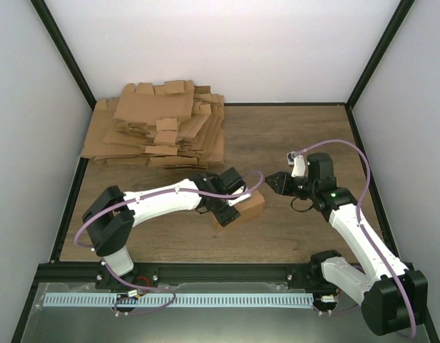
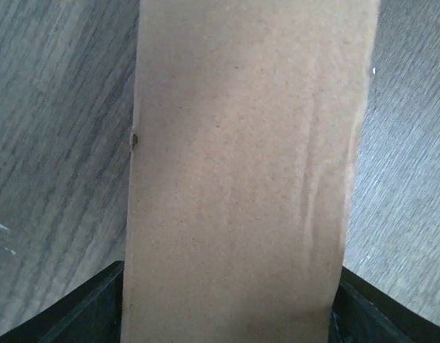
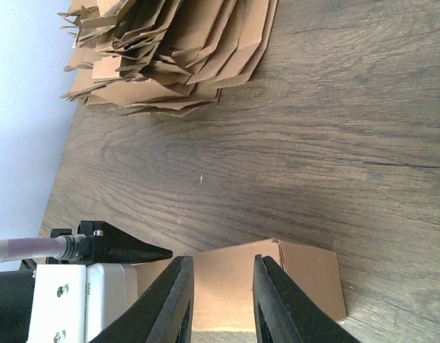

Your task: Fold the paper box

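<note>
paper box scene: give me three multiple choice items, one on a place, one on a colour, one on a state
1. Where on the table is the pile of cardboard blanks? A near right B far left C centre
2. What colour is the paper box? A brown B white C blue
3. The right gripper is: A holding the paper box B holding a blank C slightly open, empty
1 B, it lies by the far left corner; 2 A, plain brown cardboard; 3 C, its wrist view shows an empty gap.

White walls (image 1: pixel 227 43) — wooden table (image 1: pixel 298 136) (dark-framed)
</note>
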Robot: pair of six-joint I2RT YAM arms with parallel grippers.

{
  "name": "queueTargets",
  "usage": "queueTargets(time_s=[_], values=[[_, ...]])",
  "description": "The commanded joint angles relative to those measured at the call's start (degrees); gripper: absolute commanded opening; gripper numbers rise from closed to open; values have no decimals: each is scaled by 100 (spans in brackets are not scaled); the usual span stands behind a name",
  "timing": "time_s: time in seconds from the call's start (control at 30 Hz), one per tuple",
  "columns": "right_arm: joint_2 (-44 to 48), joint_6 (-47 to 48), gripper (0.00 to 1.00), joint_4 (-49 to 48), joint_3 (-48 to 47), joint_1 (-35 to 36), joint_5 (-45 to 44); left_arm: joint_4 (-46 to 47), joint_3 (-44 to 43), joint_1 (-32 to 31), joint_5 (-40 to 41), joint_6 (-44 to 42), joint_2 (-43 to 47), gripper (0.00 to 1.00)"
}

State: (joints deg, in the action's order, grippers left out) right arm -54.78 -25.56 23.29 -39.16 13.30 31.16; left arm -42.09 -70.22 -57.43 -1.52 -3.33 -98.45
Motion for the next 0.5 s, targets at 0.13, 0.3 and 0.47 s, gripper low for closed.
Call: queueTargets(time_s=[0.13,0.3,0.47], values=[[260,-146,26,483,-536,-3,-352,-138,-290,-66,511,-171,329,56],[414,-571,28,1244,-1270,-3,-832,-97,-277,-175,1067,-251,709,47],[704,-1331,62,1643,-1698,-7,-983,465,-43,-240,1505,-429,1363,48]])
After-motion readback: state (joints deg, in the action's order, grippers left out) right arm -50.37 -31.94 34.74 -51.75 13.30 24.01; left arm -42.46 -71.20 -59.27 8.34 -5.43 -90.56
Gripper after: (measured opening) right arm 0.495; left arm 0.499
